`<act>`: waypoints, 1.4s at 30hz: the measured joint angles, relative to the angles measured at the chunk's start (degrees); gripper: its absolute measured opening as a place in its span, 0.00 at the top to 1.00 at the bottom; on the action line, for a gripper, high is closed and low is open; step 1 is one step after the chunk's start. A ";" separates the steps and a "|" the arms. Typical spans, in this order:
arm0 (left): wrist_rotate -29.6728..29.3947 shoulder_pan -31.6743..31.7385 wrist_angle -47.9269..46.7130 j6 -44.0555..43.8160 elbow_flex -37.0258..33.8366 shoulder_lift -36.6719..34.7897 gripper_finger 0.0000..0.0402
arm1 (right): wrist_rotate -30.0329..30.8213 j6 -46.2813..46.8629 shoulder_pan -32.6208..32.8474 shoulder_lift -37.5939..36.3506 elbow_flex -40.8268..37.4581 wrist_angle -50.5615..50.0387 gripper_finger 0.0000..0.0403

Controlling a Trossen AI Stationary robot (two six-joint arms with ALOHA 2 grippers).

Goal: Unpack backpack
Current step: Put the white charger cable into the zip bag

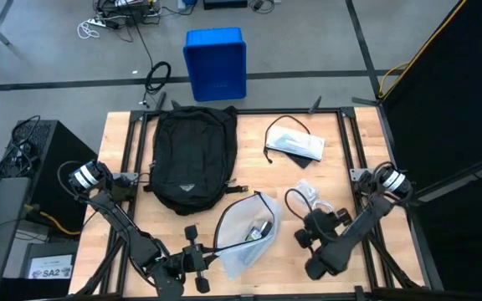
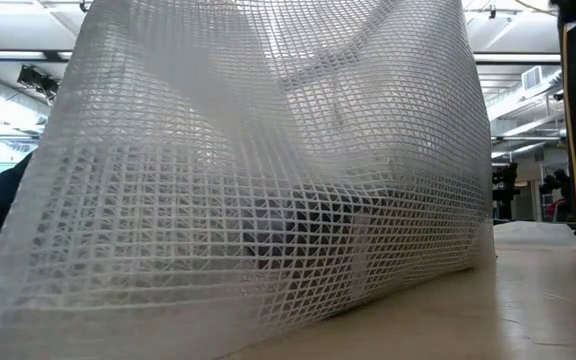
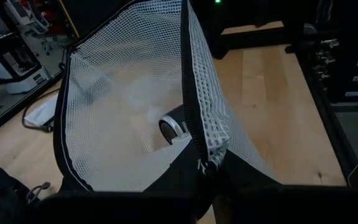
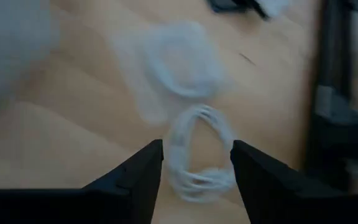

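Note:
The black backpack (image 1: 189,159) lies flat at the table's far left, and neither gripper touches it. Near the middle front is a white mesh pouch (image 1: 249,230) with a black-trimmed rim. It stands open, and a dark cylinder (image 3: 173,127) shows inside it. My left gripper (image 1: 197,261) is shut on the pouch's rim. My right gripper (image 4: 196,163) is open at the front right, pointing down. A white coiled cable (image 4: 199,155) shows in the gap between its fingers. My left gripper holds the mesh pouch by its black-trimmed rim (image 3: 199,163), coming at it from the table's near left and nearly level. Its own dark fingers hide the exact hold. The rim is raised with the mouth spread open, and the pouch's lower part (image 2: 268,300) rests on the table. My right gripper is empty, above the cable, which lies on the table.
A second pale pouch (image 1: 296,144) with a black cord lies at the far right of the table. A black cord loop (image 1: 294,201) on my right arm shows beside the white cable. A blue crate (image 1: 216,63) stands on the floor beyond the far edge. Bare wood shows between the backpack and the far pouch.

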 joint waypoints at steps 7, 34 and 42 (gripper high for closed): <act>-0.02 0.00 0.00 0.02 0.00 0.00 1.00 | -6.48 -26.30 -8.19 -5.42 -1.15 0.75 0.52; -0.02 0.00 0.02 0.01 0.00 0.00 1.00 | -13.66 -32.54 -13.00 -48.93 -47.08 49.91 0.54; 0.00 0.00 0.02 0.00 0.00 0.00 1.00 | -13.40 -32.13 -12.23 -36.30 -46.79 51.18 0.52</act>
